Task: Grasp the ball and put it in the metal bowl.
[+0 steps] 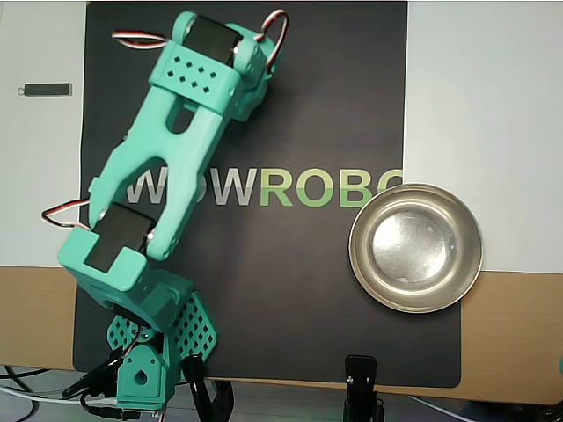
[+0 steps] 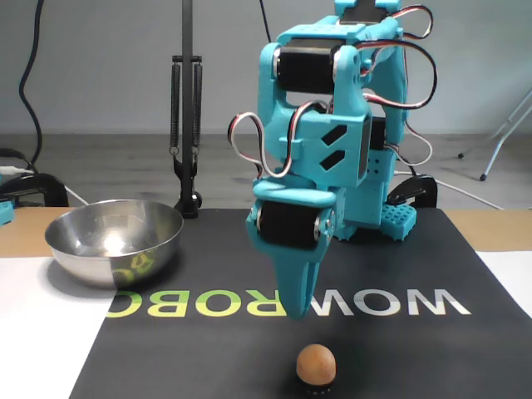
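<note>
In the fixed view the small orange-tan ball (image 2: pixel 316 362) rests on the black mat near the front edge, with a dark mark at its bottom. My teal gripper (image 2: pixel 295 312) points straight down, its tips a short way above and behind the ball, slightly to the left. The fingers are pressed together with nothing between them. The shiny metal bowl (image 2: pixel 116 256) stands at the left, holding nothing. In the overhead view the bowl (image 1: pixel 361 264) lies at the right edge of the mat, and the arm (image 1: pixel 176 149) hides both the ball and the fingertips.
A black mat (image 1: pixel 290 290) with WOWROBO lettering covers the table's middle. The arm's base (image 1: pixel 141 374) and black clamps (image 1: pixel 361 378) sit at the lower edge of the overhead view. A small dark bar (image 1: pixel 44 89) lies at the upper left. A stand (image 2: pixel 187 133) rises behind the bowl.
</note>
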Controlling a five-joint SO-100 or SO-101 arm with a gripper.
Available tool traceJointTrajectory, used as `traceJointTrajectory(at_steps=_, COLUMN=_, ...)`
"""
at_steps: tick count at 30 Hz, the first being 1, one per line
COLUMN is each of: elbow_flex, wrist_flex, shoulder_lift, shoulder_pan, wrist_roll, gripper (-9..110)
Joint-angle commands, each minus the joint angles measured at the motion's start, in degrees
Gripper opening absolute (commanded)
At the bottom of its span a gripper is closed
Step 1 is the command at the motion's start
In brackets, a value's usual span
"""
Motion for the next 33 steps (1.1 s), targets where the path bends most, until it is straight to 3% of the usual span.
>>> traceJointTrajectory(at_steps=1, elbow_flex=-2.2, wrist_flex=-0.3, shoulder_lift=0.4, shoulder_pan=-0.4, wrist_roll=0.0, gripper=0)
traceJointTrajectory(at_steps=33, elbow_flex=-5.3, wrist_flex=-0.3, shoulder_lift=-2.8, shoulder_pan=-2.0, wrist_roll=-0.1, gripper=1)
